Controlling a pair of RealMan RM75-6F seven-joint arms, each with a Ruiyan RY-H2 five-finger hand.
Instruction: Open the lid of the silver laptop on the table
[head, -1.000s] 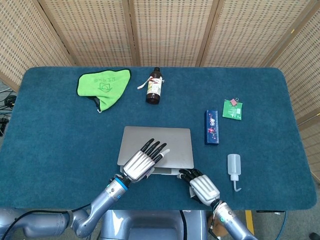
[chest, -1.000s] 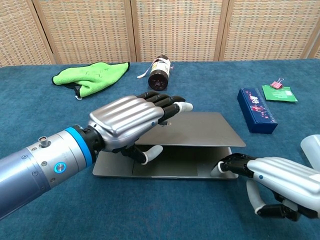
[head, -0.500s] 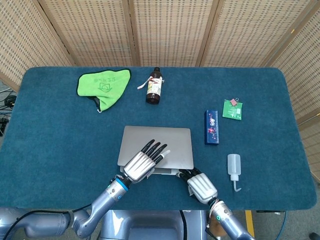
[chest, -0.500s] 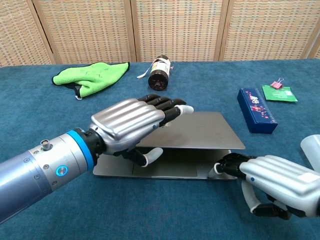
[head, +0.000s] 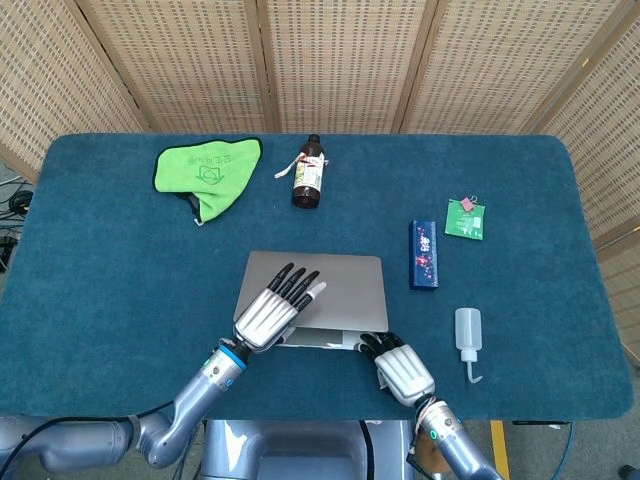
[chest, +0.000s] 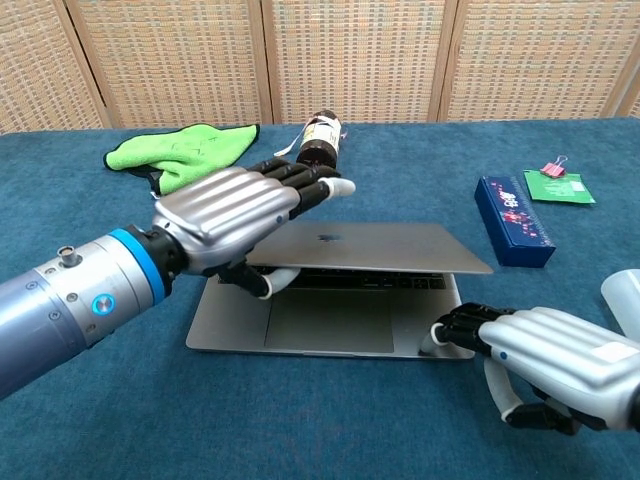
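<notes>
The silver laptop (head: 340, 285) (chest: 400, 250) lies near the table's front edge with its lid raised a little, so the trackpad and a strip of keys show in the chest view. My left hand (head: 268, 312) (chest: 232, 213) is open at the lid's front left edge, fingers stretched out above the lid and thumb hooked underneath. My right hand (head: 401, 371) (chest: 545, 357) rests at the base's front right corner, its dark fingertips (chest: 455, 327) pressing on the base.
A green cloth (head: 206, 171) lies at the back left and a brown bottle (head: 308, 175) lies on its side behind the laptop. To the right are a blue box (head: 423, 253), a green packet (head: 465, 218) and a white squeeze bottle (head: 467, 337).
My left hand has lifted the lid's front edge higher, and the gap between lid and base has widened. My right hand stays at the base's corner.
</notes>
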